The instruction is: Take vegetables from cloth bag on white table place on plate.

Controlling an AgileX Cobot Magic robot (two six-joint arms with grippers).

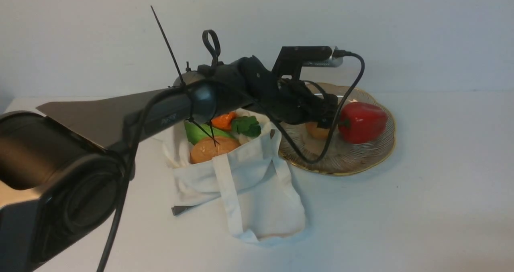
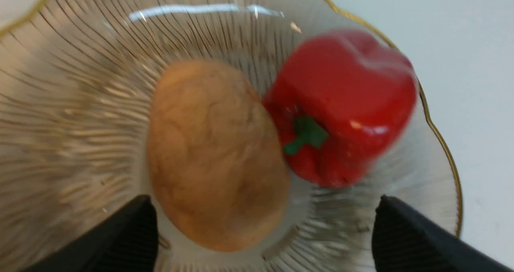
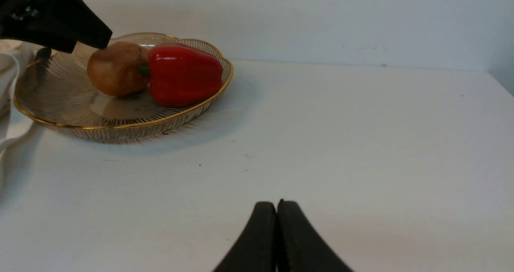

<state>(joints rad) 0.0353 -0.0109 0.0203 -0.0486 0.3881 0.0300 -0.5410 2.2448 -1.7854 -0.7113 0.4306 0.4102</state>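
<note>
The scalloped glass plate [image 1: 353, 155] holds a tan potato [image 1: 317, 130] and a red pepper [image 1: 361, 121], touching each other. My left gripper [image 1: 321, 119] hangs over the plate's left part. In the left wrist view it [image 2: 265, 201] is open, jaws wide apart just above the potato [image 2: 217, 155], which lies on the plate [image 2: 72, 103] beside the pepper [image 2: 345, 103]. The cloth bag [image 1: 257, 183] lies left of the plate and shows a bread roll [image 1: 213, 147], a green gourd [image 1: 198, 132] and a carrot [image 1: 224, 120]. My right gripper [image 3: 277, 203] is shut and empty over the white table [image 3: 361, 143].
The right wrist view shows the plate [image 3: 120, 125] far off with the potato [image 3: 116, 67], the pepper [image 3: 184, 73] and the left gripper's black body [image 3: 52, 15] above it. A small dark grey thing [image 1: 180, 210] pokes out under the bag. A wall stands behind the table.
</note>
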